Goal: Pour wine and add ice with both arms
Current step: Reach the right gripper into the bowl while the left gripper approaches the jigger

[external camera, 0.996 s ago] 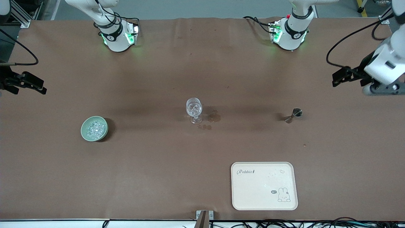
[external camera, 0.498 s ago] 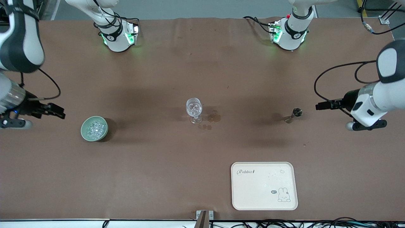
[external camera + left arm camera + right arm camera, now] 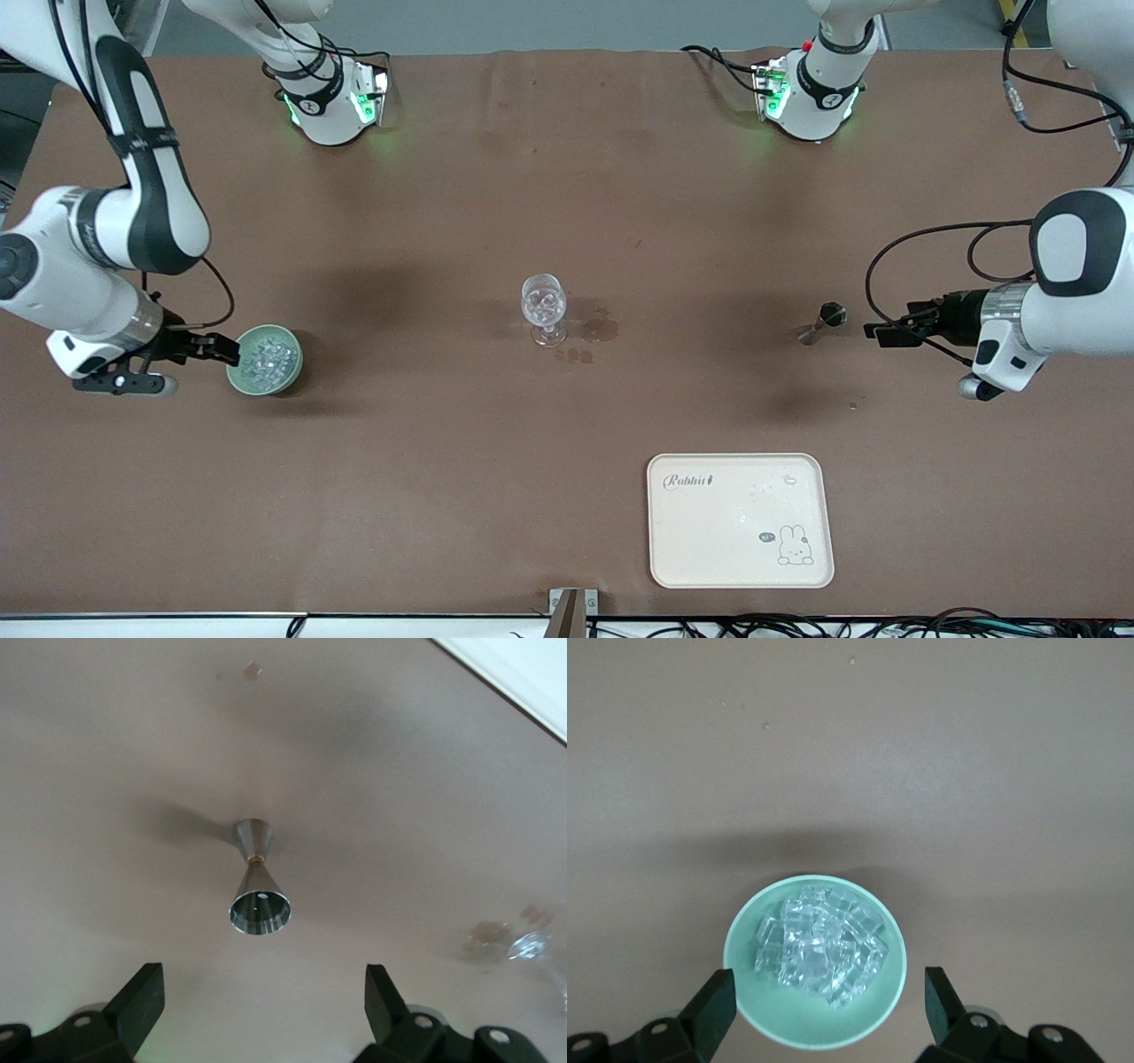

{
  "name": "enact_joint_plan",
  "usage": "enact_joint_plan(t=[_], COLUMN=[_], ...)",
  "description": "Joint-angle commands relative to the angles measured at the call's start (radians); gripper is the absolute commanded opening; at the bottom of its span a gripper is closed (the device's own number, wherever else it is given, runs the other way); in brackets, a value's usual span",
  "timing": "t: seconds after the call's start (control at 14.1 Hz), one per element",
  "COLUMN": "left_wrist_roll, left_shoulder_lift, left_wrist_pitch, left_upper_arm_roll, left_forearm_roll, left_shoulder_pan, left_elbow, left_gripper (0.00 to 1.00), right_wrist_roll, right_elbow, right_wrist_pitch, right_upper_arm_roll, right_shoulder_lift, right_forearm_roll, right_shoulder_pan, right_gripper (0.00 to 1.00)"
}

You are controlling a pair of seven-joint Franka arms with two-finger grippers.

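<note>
Brown-covered bench with both arms lined up on their targets, nothing picked up yet.

The ice (image 3: 821, 950), a heap of small clear glassy lumps, sits in a pale green round bowl (image 3: 264, 359) toward the right arm's end of the bench; the right gripper (image 3: 219, 348) is still well above the bowl with its fingers spread wide and empty, coming down, I judge, to grip the bowl. The clear stemmed wine glass (image 3: 543, 309) stands mid-bench between the arms, so each can reach it. Toward the left arm's end, a small steel double-cone jigger (image 3: 258, 879) stands upright; the left gripper (image 3: 889, 330) is still high above the table, short of it, jaws spread and empty. A cream rectangular tray (image 3: 741, 520) with a rabbit print lies near the bench's front edge, unused.
</note>
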Motion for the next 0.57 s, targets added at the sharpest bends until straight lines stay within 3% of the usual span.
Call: enact_joint_plan(t=[0.0, 0.14, 0.36, 0.5], left_wrist_roll=[-0.029, -0.078, -0.123, -0.134], left_shoulder_lift=[0.033, 0.057, 0.121, 0.171], left_wrist_pitch=[0.005, -0.002, -0.002, -0.002], left_upper_arm_roll=[-0.004, -0.004, -0.005, -0.005], left_forearm_roll=[-0.089, -0.187, -0.240, -0.277], left_shoulder_pan=[0.067, 0.125, 0.145, 0.153], left_elbow=[-0.021, -0.038, -0.050, -0.048], left_gripper=[1.00, 1.00, 1.00, 1.00], right_wrist_roll=[-0.004, -0.004, -0.002, -0.001], right_elbow=[-0.038, -0.036, -0.036, -0.045], right_wrist_pitch=[0.051, 0.071, 0.105, 0.103], right_upper_arm_roll=[0.009, 0.009, 0.010, 0.012], right_shoulder_lift=[0.017, 0.047, 0.086, 0.087], right_forearm_roll=[0.015, 0.015, 0.015, 0.015], right_shoulder_pan=[0.003, 0.003, 0.002, 0.003], right_gripper=[0.84, 0.79, 0.71, 0.58])
